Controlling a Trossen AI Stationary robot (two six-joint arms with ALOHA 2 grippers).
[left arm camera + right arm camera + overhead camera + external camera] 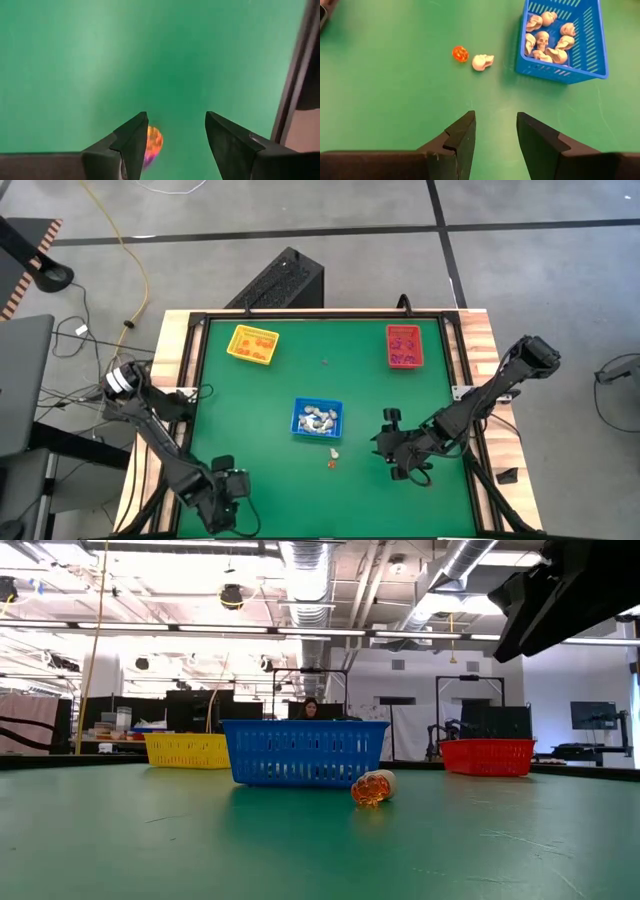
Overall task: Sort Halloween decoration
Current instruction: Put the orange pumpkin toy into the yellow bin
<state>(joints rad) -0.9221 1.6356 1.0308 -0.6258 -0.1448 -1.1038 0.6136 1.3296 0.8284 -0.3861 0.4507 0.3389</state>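
My left jaws (232,498) hang low over the green counter (270,400) at its near left corner, and they stand apart with nothing between them; in my left wrist view an orange trinket (153,142) shows just past one finger (132,140), lying on the counter, and I cannot tell whether it touches that finger. My right jaws (392,448) sit on the right side of the counter, pointed toward the middle, also apart and empty. Ahead of them lie two loose pieces side by side, nearly touching: a whitish skull (482,62) and an orange pumpkin (460,53), both on the bare green just beside the blue tray (592,55). That tray stands near the middle of the counter and holds a heap of whitish skulls (543,39). The yellow tray (253,345) stands toward the far left with orange pieces in it, and the red tray (404,346) toward the far right with dark red pieces in it, though they are too small for me to make out singly. In the low view the orange pumpkin shows in front of the blue tray, with the whitish skull tucked behind it. A person (311,709) sits far off in the room beyond the counter.
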